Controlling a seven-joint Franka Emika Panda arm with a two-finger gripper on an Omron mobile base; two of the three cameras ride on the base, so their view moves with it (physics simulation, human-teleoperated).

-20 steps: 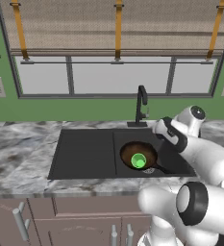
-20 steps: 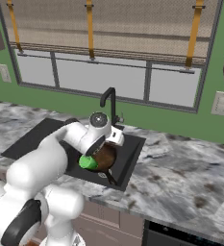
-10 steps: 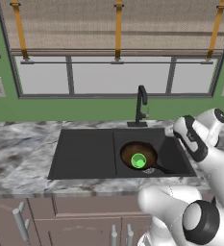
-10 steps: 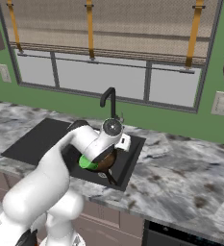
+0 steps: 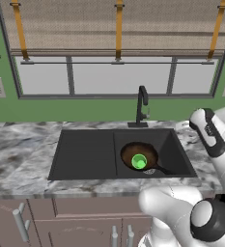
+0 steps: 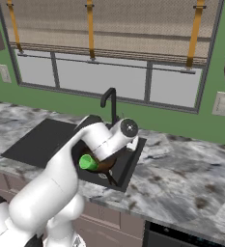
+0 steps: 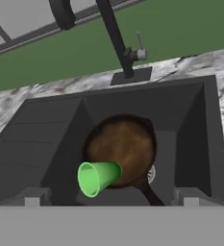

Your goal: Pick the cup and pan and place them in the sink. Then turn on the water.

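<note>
Green cup lay tipped on its side inside the pan, mouth toward the camera in the hand view, long axis roughly level. Pan sat in the sink's right basin, handle pointing to the front-right corner. Gripper stood wide open, holding nothing. Remaining step, probably: approach the faucet lever squarely, push it gently, avoid knocking the spout.

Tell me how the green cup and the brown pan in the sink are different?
The cup is bright green; the pan is dark brown. The cup is much smaller than the pan. The cup lies tipped on its side, its mouth showing in the hand view, while the pan sits flat. The pan has a handle; the cup has none. Both are in the sink's right basin.
</note>
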